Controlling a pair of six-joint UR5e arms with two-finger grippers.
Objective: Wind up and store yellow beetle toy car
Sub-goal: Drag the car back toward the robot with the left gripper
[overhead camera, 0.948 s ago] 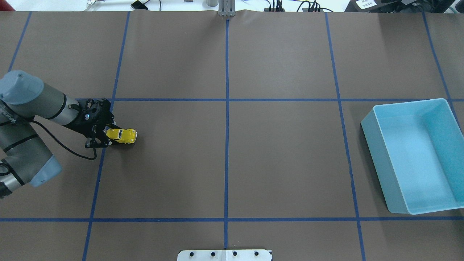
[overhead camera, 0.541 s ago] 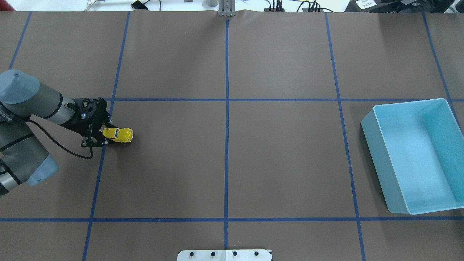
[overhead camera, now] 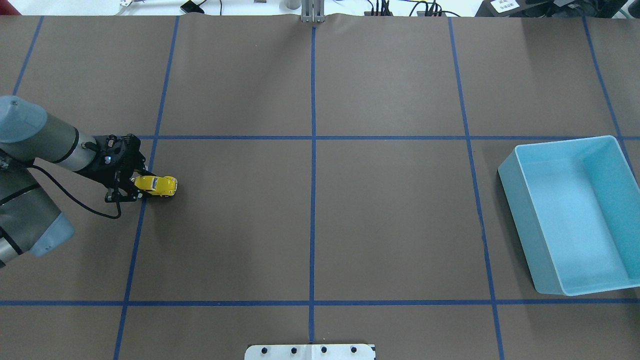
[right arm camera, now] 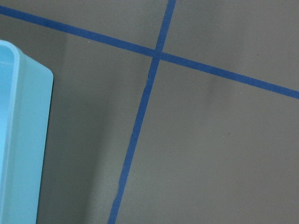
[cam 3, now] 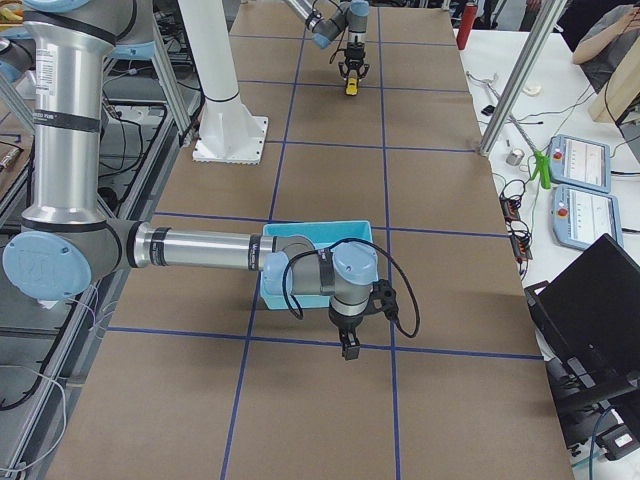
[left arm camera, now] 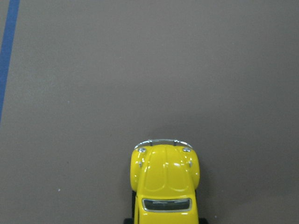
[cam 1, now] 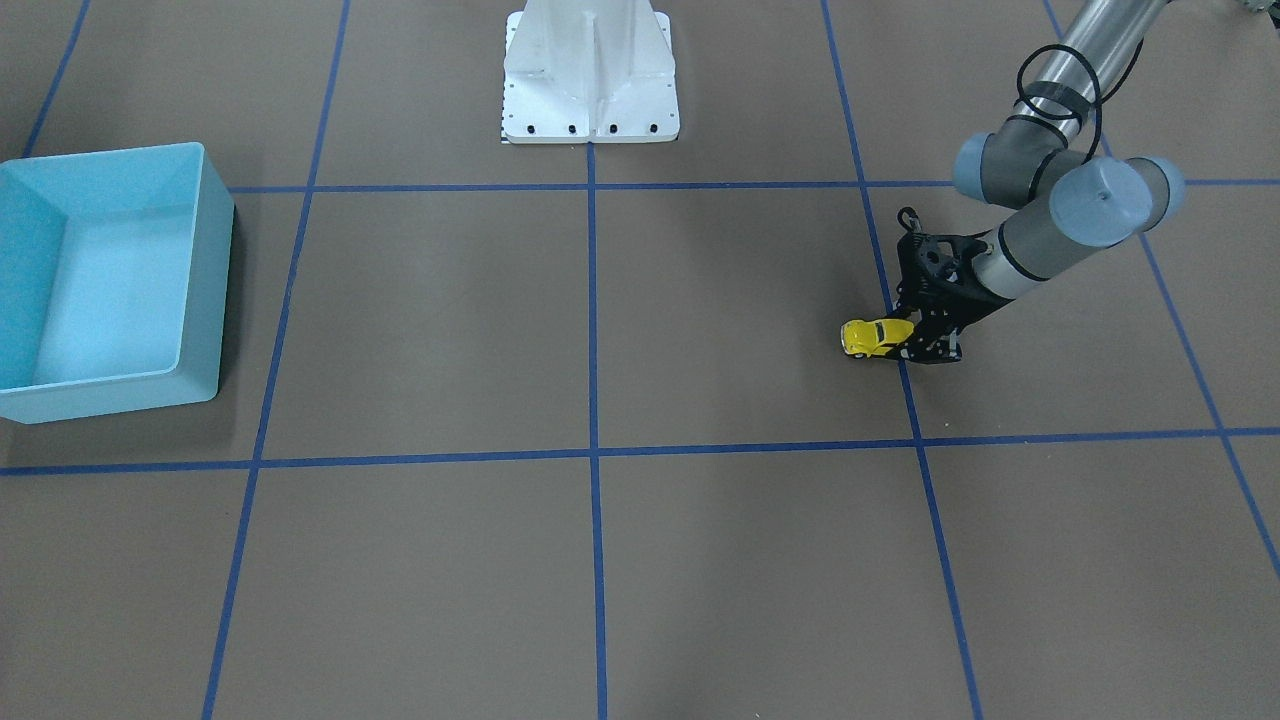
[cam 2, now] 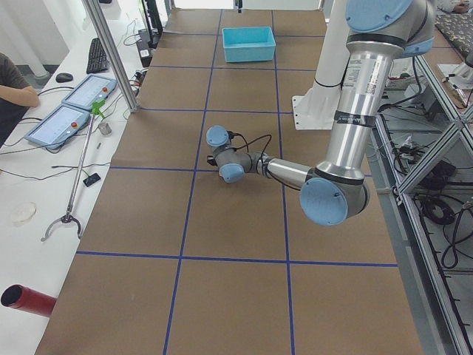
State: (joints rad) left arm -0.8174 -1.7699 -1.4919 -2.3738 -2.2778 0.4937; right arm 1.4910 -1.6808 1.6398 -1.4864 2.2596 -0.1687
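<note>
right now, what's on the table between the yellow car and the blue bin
Nothing. In the overhead view the stretch from the yellow beetle toy car to the light blue bin is bare brown table cover, crossed only by blue tape lines.

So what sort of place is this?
Probably a robotics lab workcell: a large robot arm over a paper-covered table marked with a blue tape grid, and teach pendants on a side bench.

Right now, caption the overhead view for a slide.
Left tool holds the yellow beetle toy car on the table, far from the blue bin.
</note>
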